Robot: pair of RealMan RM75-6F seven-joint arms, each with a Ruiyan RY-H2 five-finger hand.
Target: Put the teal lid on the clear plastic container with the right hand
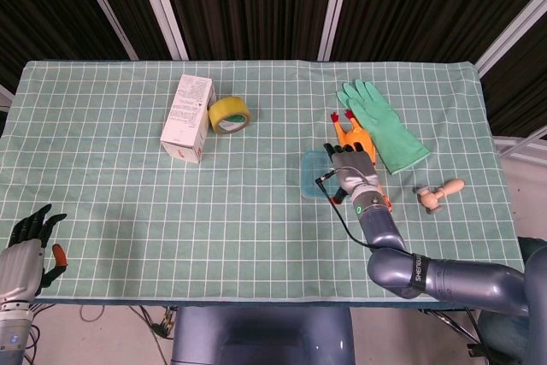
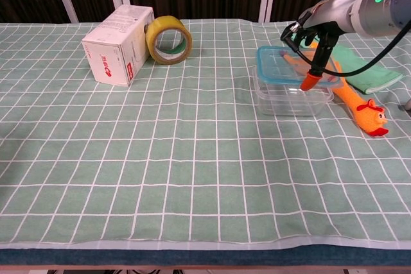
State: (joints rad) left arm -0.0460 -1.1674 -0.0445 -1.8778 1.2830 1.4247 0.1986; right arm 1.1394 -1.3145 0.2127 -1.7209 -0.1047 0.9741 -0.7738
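At the near table edge the left hand [image 1: 24, 250] hangs idle, fingers spread, holding nothing. Mid-table, the right hand [image 1: 349, 170] grasps the teal lid [image 2: 289, 67] and holds it directly above the clear plastic container [image 2: 287, 99], just beside the rubber chicken [image 2: 357, 102]. Farther back lie a green glove [image 1: 382, 122], tape roll [image 1: 229, 114] and white box [image 1: 188, 117]

Landmark: container [image 2: 286, 97]. The lid [image 2: 290, 67] is held above it. The toy chicken [image 2: 350, 99] lies directly right of it, the glove [image 1: 382, 122] behind-right. The tape roll [image 2: 169, 40] and box [image 2: 117, 44] lie well left and behind, tape touching the box's right side.
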